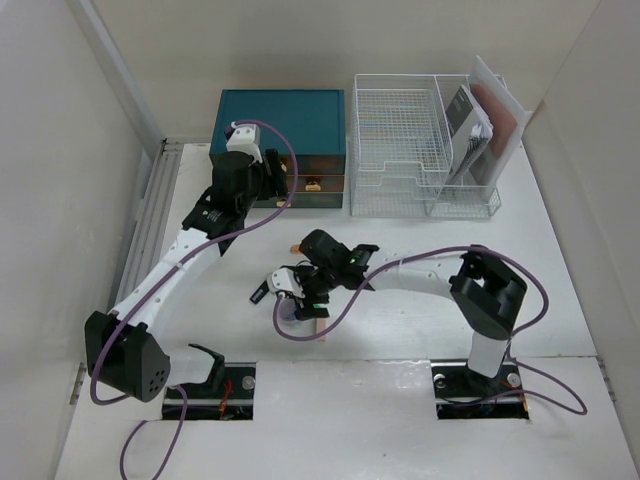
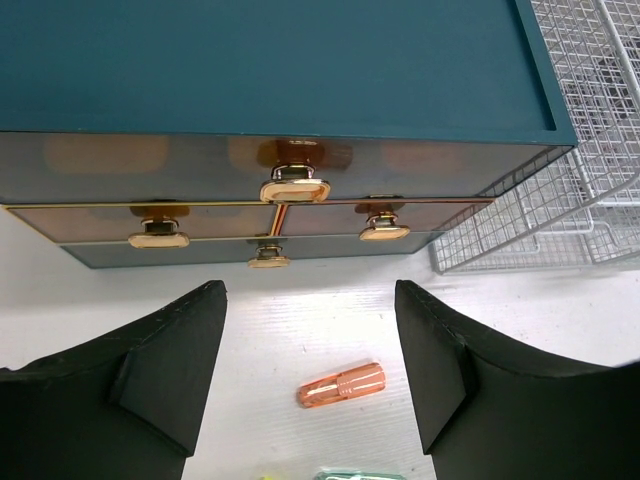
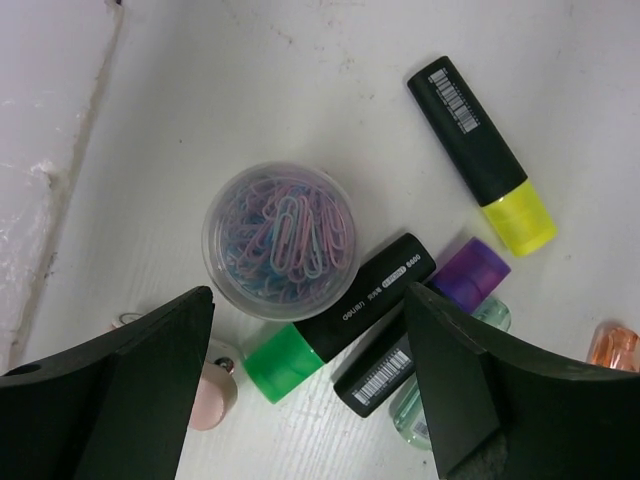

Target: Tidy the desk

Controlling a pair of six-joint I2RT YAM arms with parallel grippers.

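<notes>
The desk (image 1: 420, 230) is a white tabletop. My left gripper (image 1: 272, 176) hovers open just in front of the teal drawer box (image 1: 282, 120). In the left wrist view the gripper (image 2: 310, 300) is empty; the box's gold handles (image 2: 295, 190) lie ahead and an orange clear cap (image 2: 341, 385) lies on the desk between the fingers. My right gripper (image 1: 290, 296) is open above a clutter at mid-desk. In the right wrist view the gripper (image 3: 310, 300) straddles a green-capped highlighter (image 3: 370, 295), beside a tub of paper clips (image 3: 278, 240) and a purple-capped highlighter (image 3: 470, 275).
A yellow-capped highlighter (image 3: 480, 150), a pink item (image 3: 212, 395) and a clear green item (image 3: 411, 420) also lie in the clutter. A white wire-mesh rack (image 1: 400, 140) holding papers (image 1: 480, 120) stands right of the drawer box. Walls close in on both sides.
</notes>
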